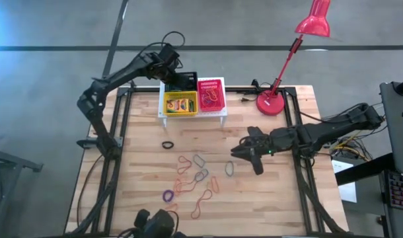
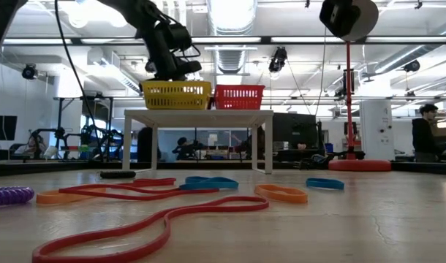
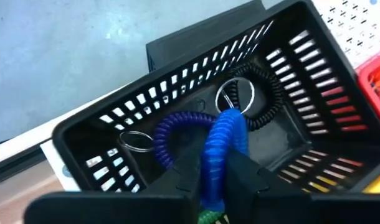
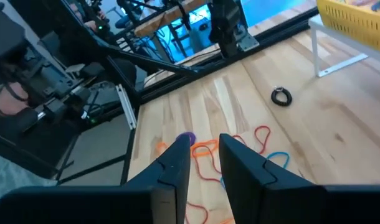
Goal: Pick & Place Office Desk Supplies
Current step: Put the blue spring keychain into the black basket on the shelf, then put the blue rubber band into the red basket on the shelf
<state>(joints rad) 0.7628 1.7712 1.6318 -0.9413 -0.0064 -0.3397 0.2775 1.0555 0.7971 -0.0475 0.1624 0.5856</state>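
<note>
Fingers [image 3: 240,177] of the left gripper [image 3: 213,180] pinch a blue coil over the black basket [image 3: 289,74] on the stand [image 1: 191,116] at the desk's far edge — it already holds a black coil [image 3: 265,99]. Yellow basket [image 1: 180,104] holds crayons, red basket [image 1: 211,96] bands. Many bands [image 1: 195,178] remain mid-desk; the right gripper [image 4: 205,168] — nearly closed — hovers there.

text: none readable in any view | crayon boxes [image 1: 178,104] in the yellow basket [image 1: 167,108]: probably printed, too small to make out | signs, numbers: none legible
</note>
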